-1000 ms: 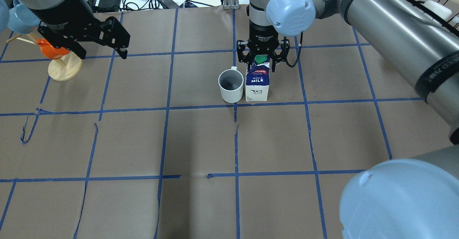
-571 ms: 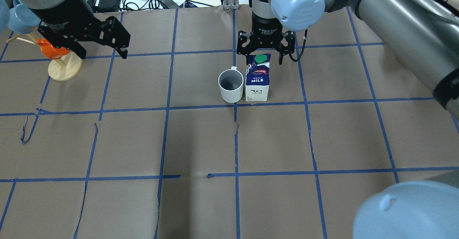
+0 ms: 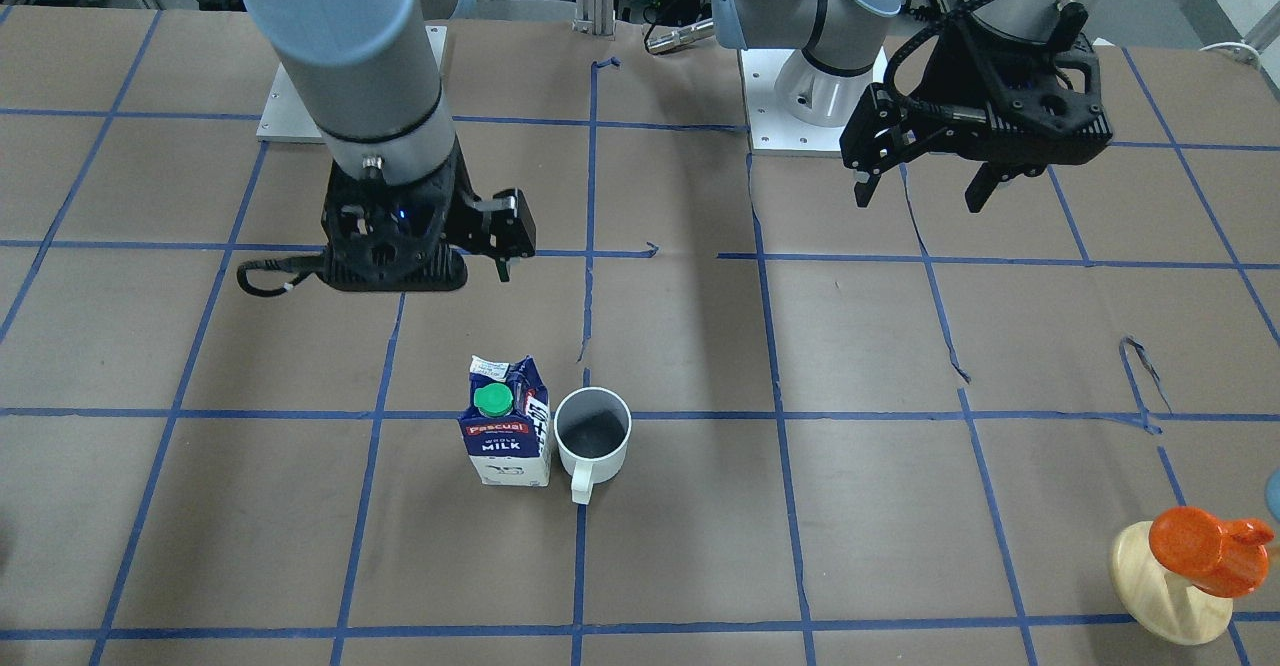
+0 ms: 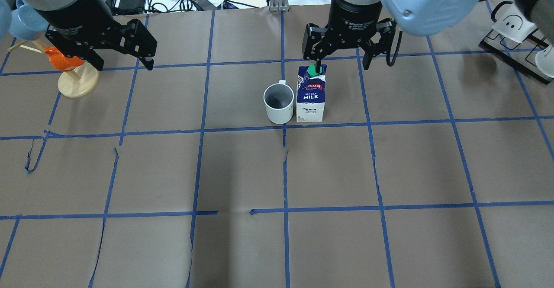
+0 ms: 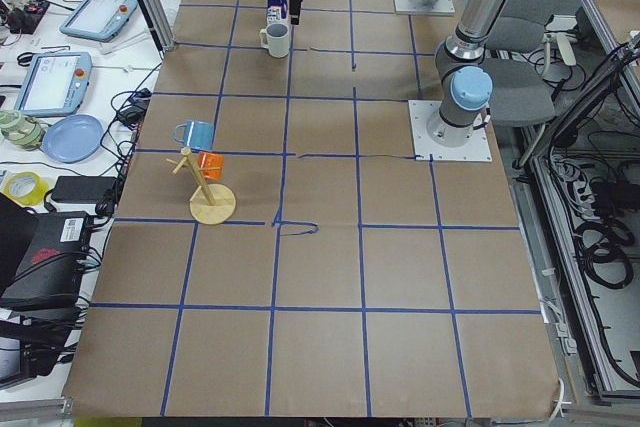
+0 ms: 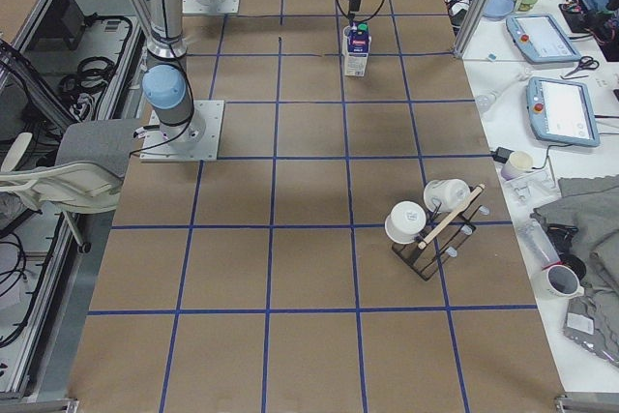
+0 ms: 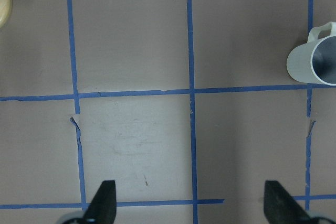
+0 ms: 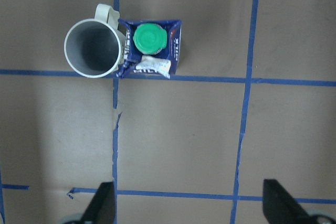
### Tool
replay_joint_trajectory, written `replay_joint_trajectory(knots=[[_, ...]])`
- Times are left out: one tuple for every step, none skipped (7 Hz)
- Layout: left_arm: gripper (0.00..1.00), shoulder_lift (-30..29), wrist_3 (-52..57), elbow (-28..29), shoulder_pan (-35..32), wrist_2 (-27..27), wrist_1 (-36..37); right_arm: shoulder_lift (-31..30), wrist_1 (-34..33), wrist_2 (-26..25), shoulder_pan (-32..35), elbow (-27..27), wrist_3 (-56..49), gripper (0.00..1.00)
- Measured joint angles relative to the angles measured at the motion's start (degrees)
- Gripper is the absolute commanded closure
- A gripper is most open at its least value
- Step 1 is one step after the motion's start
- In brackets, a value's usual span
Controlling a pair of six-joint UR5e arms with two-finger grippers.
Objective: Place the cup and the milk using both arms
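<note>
Milk [image 4: 310, 100]: upright on the desk [image 4: 242, 171], about mid-width and in the half far from the robot, green cap on top.
Cup [image 4: 279, 104]: upright with its mouth up, just left of the milk. Its side is against the carton or a hair off it; I cannot tell which. The handle points to the far side, away from the robot.
Right fingers [image 8: 103, 203]: spread wide and holding nothing. They are raised well above the milk and clear of it. In the right wrist view, milk and cup sit together at the top, beyond the fingertips.
Left fingers [image 7: 102, 203]: also spread wide and empty. They hang over the left part of the desk, well apart from the cup, which shows only at the right edge of the left wrist view.
Stand [image 4: 78, 82]: wooden, on a round base at the far left of the desk, carrying an orange mug [image 4: 62, 59] and a light blue mug [image 5: 193, 133].
Rack [image 6: 430, 229]: black-based, at the far right, holding white mugs.
Desk cover: brown paper with a grid of blue tape, torn in places.
</note>
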Motion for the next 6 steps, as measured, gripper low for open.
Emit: replay_joint_trajectory(knots=[[0.0, 0.0, 0.0, 0.1, 0.0, -0.1, 0.0, -2.8, 0.6, -0.2, -0.3, 1.6, -1.4, 0.0], [0.0, 0.0, 0.0, 0.1, 0.0, -0.2, 0.0, -4.1, 0.6, -0.3, -1.2, 2.5, -2.4, 0.0], [0.0, 0.0, 0.0, 0.1, 0.0, -0.1, 0.0, -4.6, 0.5, -0.2, -3.0, 2.7, -2.8, 0.0], [0.0, 0.1, 0.0, 0.1, 0.0, 0.0, 0.0, -4.9, 0.0, -0.1, -4.8, 2.5, -3.7, 0.0], [0.0, 0.1, 0.0, 0.0, 0.0, 0.0, 0.0, -5.0, -0.9, -0.4, -6.1, 1.7, -4.9, 0.0], [0.0, 0.1, 0.0, -0.1, 0.0, 0.0, 0.0, -4.8, -1.5, -0.7, -6.7, 0.5, -5.5, 0.0]])
